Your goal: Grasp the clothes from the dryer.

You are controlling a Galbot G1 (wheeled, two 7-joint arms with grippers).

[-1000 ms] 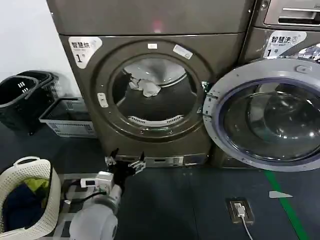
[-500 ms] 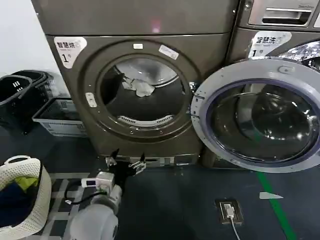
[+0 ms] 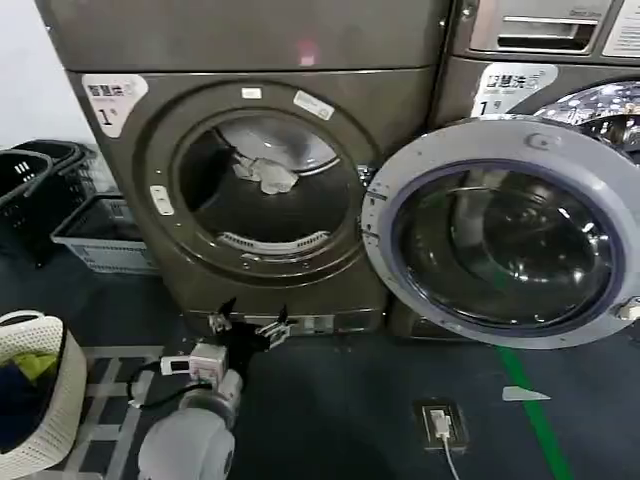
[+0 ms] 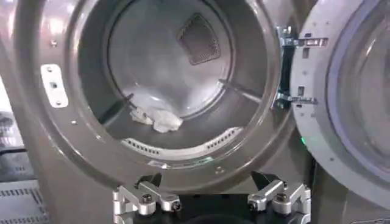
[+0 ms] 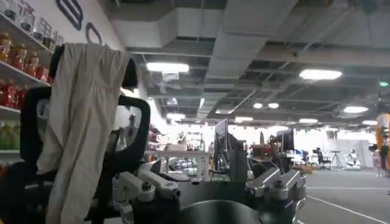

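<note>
The dryer stands straight ahead, and its round door is swung wide open to the right. The clothes, a small white bundle, lie inside the drum toward its left side, and the left wrist view has them low in the drum. My left gripper is open and empty, low in front of the dryer's base and outside the porthole. My right gripper is open, holds nothing, and faces the room away from the machines.
A white basket with dark blue and yellow-green garments sits at the near left. Black baskets and a grey crate stand left of the dryer. A second machine is behind the open door. A floor socket lies right of centre.
The whole scene has slid left in the head view, and the open door now shows more fully. The left gripper keeps its place in the picture and stays open.
</note>
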